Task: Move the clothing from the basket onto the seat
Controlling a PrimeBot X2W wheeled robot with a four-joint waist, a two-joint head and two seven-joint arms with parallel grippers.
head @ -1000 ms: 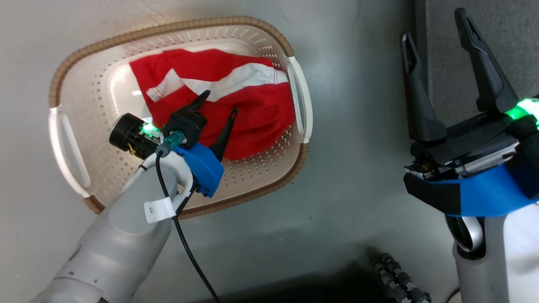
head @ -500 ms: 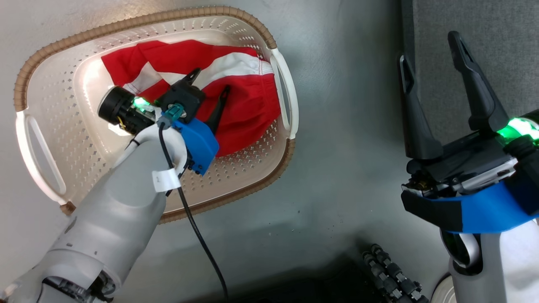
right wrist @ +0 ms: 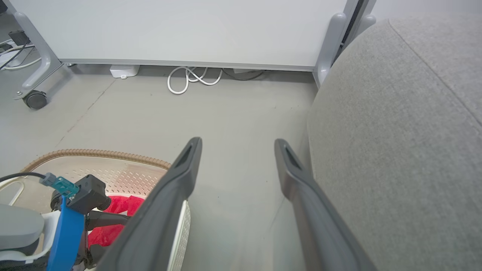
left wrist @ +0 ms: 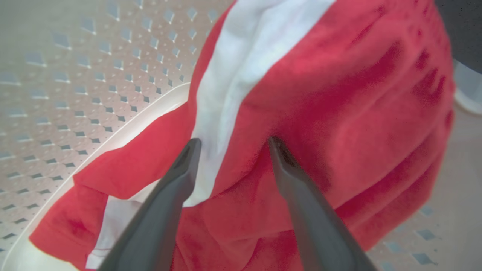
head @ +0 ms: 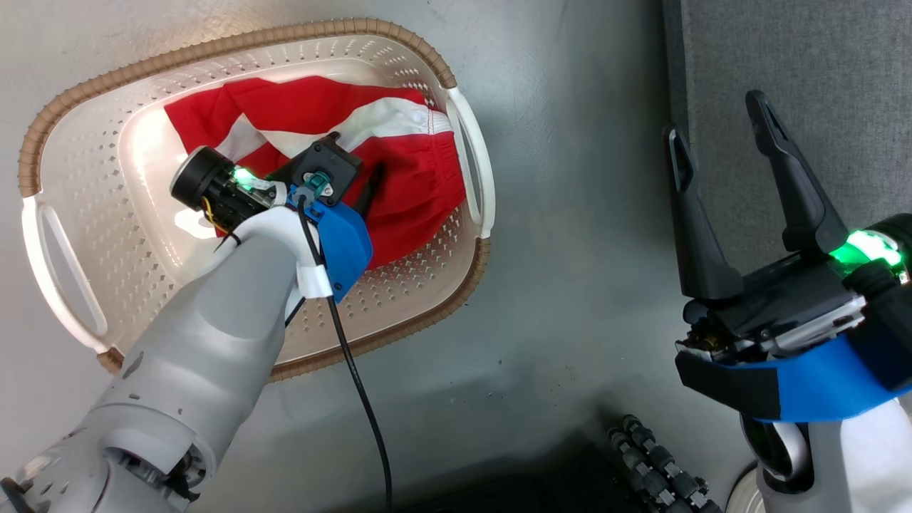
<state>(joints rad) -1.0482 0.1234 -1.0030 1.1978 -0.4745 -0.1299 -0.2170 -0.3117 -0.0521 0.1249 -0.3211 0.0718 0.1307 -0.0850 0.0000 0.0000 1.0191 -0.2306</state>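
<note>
One step in hand, the grasp: left gripper (left wrist: pixel 233 141), jaws apart, presses into the clothing (left wrist: pixel 339 94) in the basket (head: pixel 235 46). Next should be closing on a fold, then carrying to the seat (right wrist: pixel 395 131). Right gripper (head: pixel 712 114): jaws apart.

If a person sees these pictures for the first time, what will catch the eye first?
First the bright red soft fabric clothing with white stripes, lying in the oval cream-white perforated plastic basket on the grey floor. The left gripper, its two dark fingers spread open, meets the red fabric. At the right, the open right gripper hangs beside the large light-grey upholstered seat, holding nothing.
</note>
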